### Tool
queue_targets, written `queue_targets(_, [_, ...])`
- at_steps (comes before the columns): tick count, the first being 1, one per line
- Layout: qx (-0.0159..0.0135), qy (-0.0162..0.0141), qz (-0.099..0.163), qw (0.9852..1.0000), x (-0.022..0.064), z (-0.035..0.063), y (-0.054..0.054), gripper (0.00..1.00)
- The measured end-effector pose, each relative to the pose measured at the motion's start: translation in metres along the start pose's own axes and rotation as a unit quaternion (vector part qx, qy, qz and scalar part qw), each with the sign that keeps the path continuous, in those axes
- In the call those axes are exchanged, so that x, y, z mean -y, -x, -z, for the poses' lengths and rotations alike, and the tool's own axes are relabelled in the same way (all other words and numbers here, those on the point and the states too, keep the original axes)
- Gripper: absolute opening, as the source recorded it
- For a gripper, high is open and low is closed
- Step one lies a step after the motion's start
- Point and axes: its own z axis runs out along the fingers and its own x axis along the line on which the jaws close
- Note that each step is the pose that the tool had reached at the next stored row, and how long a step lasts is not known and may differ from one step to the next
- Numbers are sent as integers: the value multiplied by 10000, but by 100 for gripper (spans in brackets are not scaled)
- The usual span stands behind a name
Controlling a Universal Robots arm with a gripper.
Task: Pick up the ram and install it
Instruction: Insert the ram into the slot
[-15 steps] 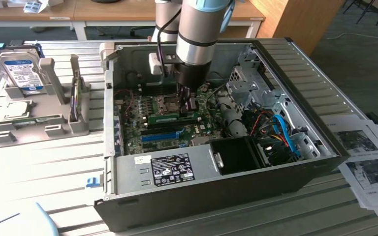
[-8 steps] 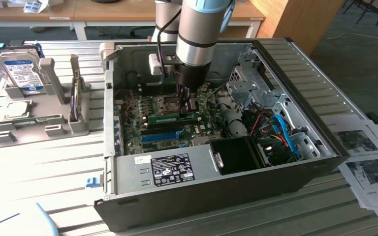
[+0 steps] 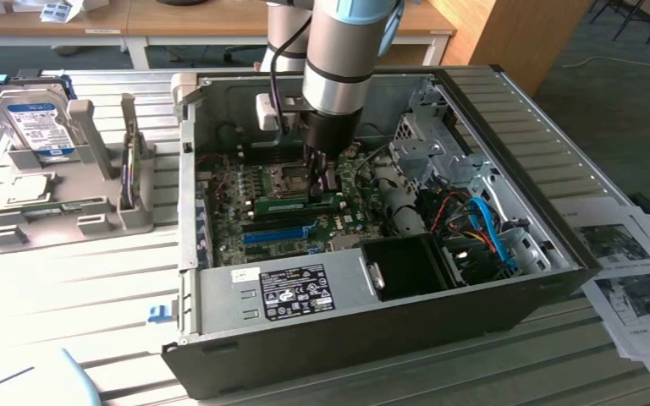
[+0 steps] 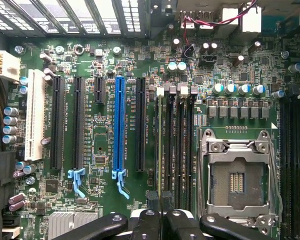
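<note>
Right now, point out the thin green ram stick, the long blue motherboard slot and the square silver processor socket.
Thin green ram stick [image 3: 299, 201]: exterior view, middle of its long side.
Long blue motherboard slot [image 4: 119, 125]: wrist view, middle of its length.
Square silver processor socket [image 4: 237, 182]: wrist view, its bare centre.

Bright, even daylight. In the exterior view the slatted table [image 3: 77, 279] and papers [image 3: 630, 279] wash out pale and the case [image 3: 348, 338] front wall goes near black. The inside is shaded, the arm [image 3: 342, 51] shows sheen on its metal, and the ram [image 3: 298, 202] reads green in the shade. In the wrist view the motherboard [image 4: 95, 165] is evenly lit. Glare on the socket frame [image 4: 210, 150], vent slats [image 4: 65, 15] blown white, gripper [image 4: 160, 202] dark with glinting bolts.
</note>
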Motion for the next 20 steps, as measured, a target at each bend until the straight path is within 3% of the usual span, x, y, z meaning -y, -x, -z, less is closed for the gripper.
queue_targets(20, [-2, -1, -12, 10000, -1, 28, 0, 11])
